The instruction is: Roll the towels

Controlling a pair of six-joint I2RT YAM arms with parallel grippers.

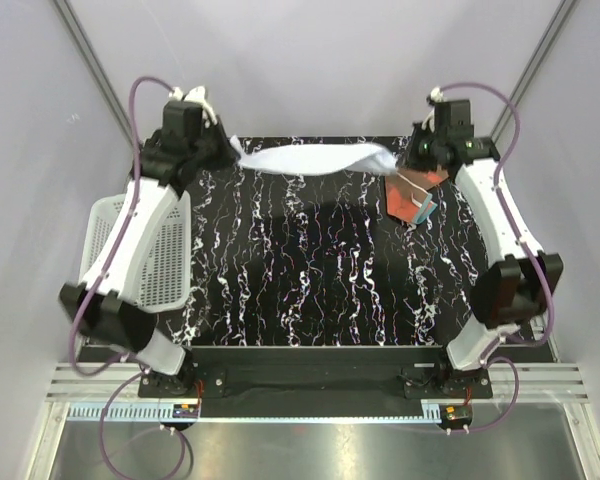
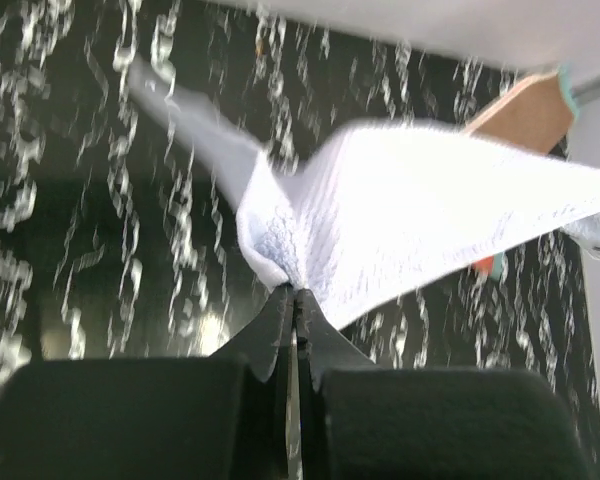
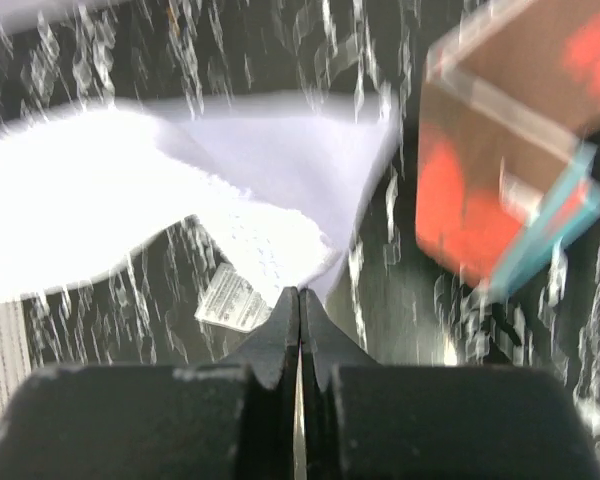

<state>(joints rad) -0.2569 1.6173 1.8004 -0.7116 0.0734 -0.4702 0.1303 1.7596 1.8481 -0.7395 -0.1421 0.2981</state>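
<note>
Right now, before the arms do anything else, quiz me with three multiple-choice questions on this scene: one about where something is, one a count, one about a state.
1. Where is the white basket?
A) far right corner
B) left side of the table, under the left arm
C) table centre

2. How many towels are in view?
A) one
B) two
C) four

3. The white towel is:
A) rolled up on the table
B) lying in the basket
C) stretched between the two grippers

Answers:
1 B: the top view shows the basket at the table's left edge, partly covered by the left arm.
2 A: there is the white towel; the rust-brown thing at the far right is a cardboard box.
3 C: the left gripper and the right gripper are each shut on one end of it.
</note>
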